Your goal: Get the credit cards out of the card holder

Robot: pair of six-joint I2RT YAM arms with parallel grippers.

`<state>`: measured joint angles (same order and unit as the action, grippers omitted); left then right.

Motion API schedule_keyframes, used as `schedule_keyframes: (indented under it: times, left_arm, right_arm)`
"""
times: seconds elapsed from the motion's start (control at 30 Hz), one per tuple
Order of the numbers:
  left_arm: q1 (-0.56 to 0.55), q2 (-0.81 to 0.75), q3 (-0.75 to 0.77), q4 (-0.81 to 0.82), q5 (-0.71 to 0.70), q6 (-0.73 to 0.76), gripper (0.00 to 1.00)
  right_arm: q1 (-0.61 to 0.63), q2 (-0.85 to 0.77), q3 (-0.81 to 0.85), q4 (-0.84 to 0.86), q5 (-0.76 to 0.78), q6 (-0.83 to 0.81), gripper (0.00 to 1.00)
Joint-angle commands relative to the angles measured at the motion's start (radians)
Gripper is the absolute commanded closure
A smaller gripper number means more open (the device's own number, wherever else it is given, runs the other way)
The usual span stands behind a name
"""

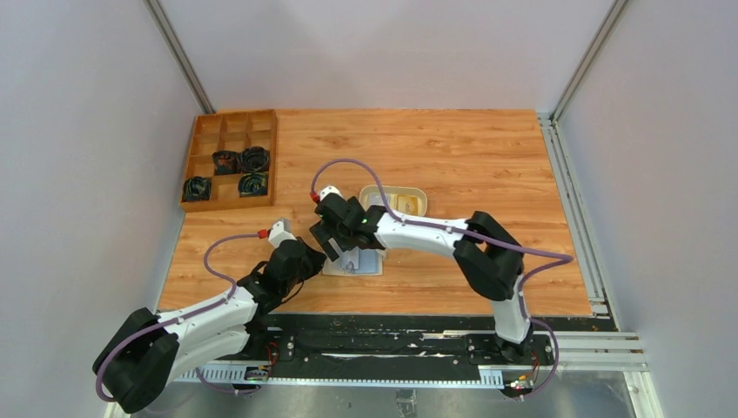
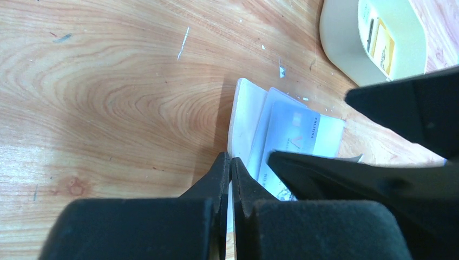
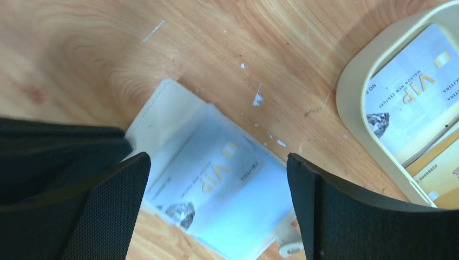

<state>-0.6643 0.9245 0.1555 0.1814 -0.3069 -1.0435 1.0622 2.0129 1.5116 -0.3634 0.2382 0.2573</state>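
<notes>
The jaws of the left gripper (image 2: 230, 165) are pressed together on the near edge of the card holder (image 2: 242, 119). A thin pale strip of that edge is seen between them in the left wrist view. At the far left of the tabletop (image 1: 487, 148) a wooden compartment box (image 1: 193, 157) is placed, and dark coiled items (image 1: 255, 158) are held in four of its cells.

The card holder lies open and flat near the front edge of the tabletop, between the two arms. Its cream flap is turned towards the left arm and its pale blue-grey pockets are laid face up. One whitish card (image 3: 211, 179), printed with "VIP", is seen lodged in a pocket under the clear cover. Whether other cards lie beneath it cannot be told.

The jaws of the right gripper (image 3: 216, 162) are spread wide above the card holder, one finger on each side of the pocketed card. Nothing is gripped between them.

Just beyond the card holder, further right, an oval cream tray (image 3: 352, 92) is set on the tabletop. In it a second whitish card (image 3: 411, 103) is laid face up. A yellow-orange card (image 3: 444, 162) is seen beside it, with a gap between them. The tray and the card holder are close to each other but not touching.
</notes>
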Motion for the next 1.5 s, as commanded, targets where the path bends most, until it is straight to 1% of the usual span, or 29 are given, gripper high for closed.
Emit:
schedule_keyframes:
  times: [0.0,0.13,0.2,0.23,0.3,0.37,0.53,0.77,1.0,1.23,1.47]
  left_arm:
    - [-0.004,-0.004,-0.003,0.010,-0.011,0.011,1.00]
    - [-0.004,-0.002,-0.003,0.009,-0.010,0.014,1.00]
    - [-0.004,-0.001,-0.002,0.010,-0.012,0.014,1.00]
    - [-0.004,-0.001,-0.003,0.010,-0.011,0.015,1.00]
    - [-0.004,-0.003,-0.004,0.010,-0.009,0.018,1.00]
    - [-0.004,-0.006,-0.006,0.009,-0.010,0.019,1.00]
    - [-0.004,-0.010,-0.001,-0.007,-0.016,0.023,1.00]
    - [-0.004,-0.025,0.004,-0.037,-0.024,0.025,1.00]
    - [-0.004,-0.040,0.019,-0.106,-0.055,0.029,1.00]
    - [-0.004,0.043,0.074,-0.204,-0.084,0.030,1.00]
    - [-0.004,0.111,0.089,-0.220,-0.083,0.016,1.00]
  right_arm:
    - [-0.030,-0.176,-0.159,0.276,-0.095,0.013,0.00]
    - [-0.067,-0.282,-0.292,0.405,-0.203,0.076,0.00]
    - [-0.101,-0.311,-0.362,0.464,-0.330,0.144,0.00]
    - [-0.133,-0.317,-0.415,0.502,-0.395,0.206,0.00]
    - [-0.176,-0.315,-0.475,0.586,-0.505,0.294,0.00]
    - [-0.202,-0.299,-0.533,0.662,-0.577,0.356,0.02]
    - [-0.224,-0.254,-0.597,0.844,-0.745,0.495,0.06]
    - [-0.226,-0.217,-0.645,0.920,-0.772,0.585,0.09]
    - [-0.226,-0.224,-0.687,0.889,-0.733,0.586,0.09]
    - [-0.226,-0.212,-0.682,0.847,-0.716,0.583,0.09]
    - [-0.220,-0.200,-0.663,0.838,-0.738,0.596,0.09]
